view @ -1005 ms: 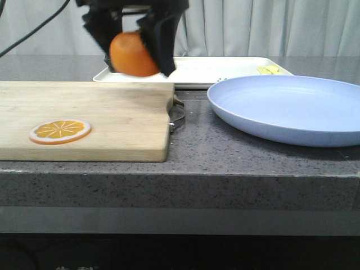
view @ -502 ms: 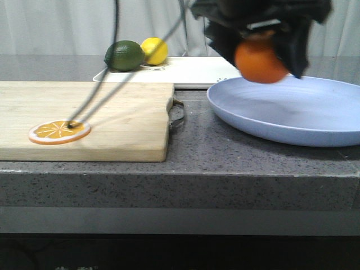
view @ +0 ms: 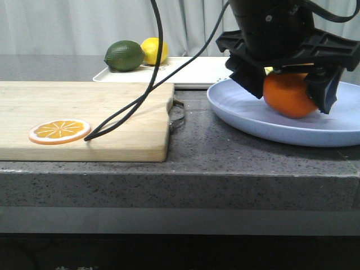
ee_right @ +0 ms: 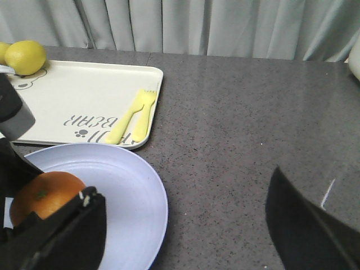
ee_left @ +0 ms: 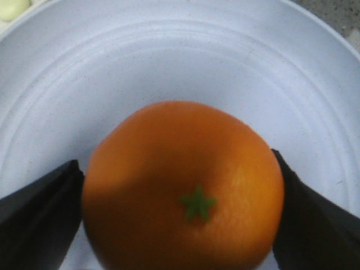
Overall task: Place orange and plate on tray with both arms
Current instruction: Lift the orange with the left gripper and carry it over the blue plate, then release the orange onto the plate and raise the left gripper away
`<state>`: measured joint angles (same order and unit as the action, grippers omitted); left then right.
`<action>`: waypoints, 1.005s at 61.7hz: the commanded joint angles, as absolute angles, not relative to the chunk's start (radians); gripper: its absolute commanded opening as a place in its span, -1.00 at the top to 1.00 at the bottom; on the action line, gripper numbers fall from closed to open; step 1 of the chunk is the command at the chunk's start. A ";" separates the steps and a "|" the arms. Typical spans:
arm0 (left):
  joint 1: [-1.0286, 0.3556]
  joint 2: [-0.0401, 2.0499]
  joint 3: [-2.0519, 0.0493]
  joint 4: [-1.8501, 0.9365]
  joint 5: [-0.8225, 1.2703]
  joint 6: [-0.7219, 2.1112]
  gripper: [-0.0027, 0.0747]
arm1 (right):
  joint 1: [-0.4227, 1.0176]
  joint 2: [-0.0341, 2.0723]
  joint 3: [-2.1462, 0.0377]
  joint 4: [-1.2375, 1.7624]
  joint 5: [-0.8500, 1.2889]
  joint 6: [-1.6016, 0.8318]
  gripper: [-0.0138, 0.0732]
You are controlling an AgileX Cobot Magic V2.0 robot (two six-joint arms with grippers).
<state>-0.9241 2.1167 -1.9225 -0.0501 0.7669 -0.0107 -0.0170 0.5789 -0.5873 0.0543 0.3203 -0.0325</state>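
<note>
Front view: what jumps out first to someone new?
The left gripper, big and black, opens around the orange on the plate at the table's right. Behind it lies the tray, with a lime and lemon at its left end. An orange slice lies on the cutting board at left.

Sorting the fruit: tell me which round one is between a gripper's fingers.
The orange, between the left gripper's opening fingers on the plate; lime and lemon sit free behind.

Orange (view: 288, 95) on plate (view: 253, 121), tray (view: 194, 72) behind
</note>
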 commanded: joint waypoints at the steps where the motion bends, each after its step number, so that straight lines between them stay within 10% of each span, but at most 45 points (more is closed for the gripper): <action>1: -0.933 2.052 -1.956 -0.060 0.714 -0.012 -0.78 | -0.019 0.585 -0.622 0.055 0.234 -0.033 -0.68; 22: -0.933 2.048 -2.194 -0.030 1.000 -0.012 -0.62 | -0.019 0.585 -0.622 0.055 0.234 -0.033 -0.68; 42: -0.933 2.048 -2.268 -0.030 1.161 -0.012 0.97 | -0.019 0.585 -0.622 0.055 0.234 -0.033 -0.68; 62: -0.933 2.046 -2.268 -0.041 1.280 -0.012 0.98 | -0.019 0.585 -0.622 0.055 0.235 -0.033 -0.68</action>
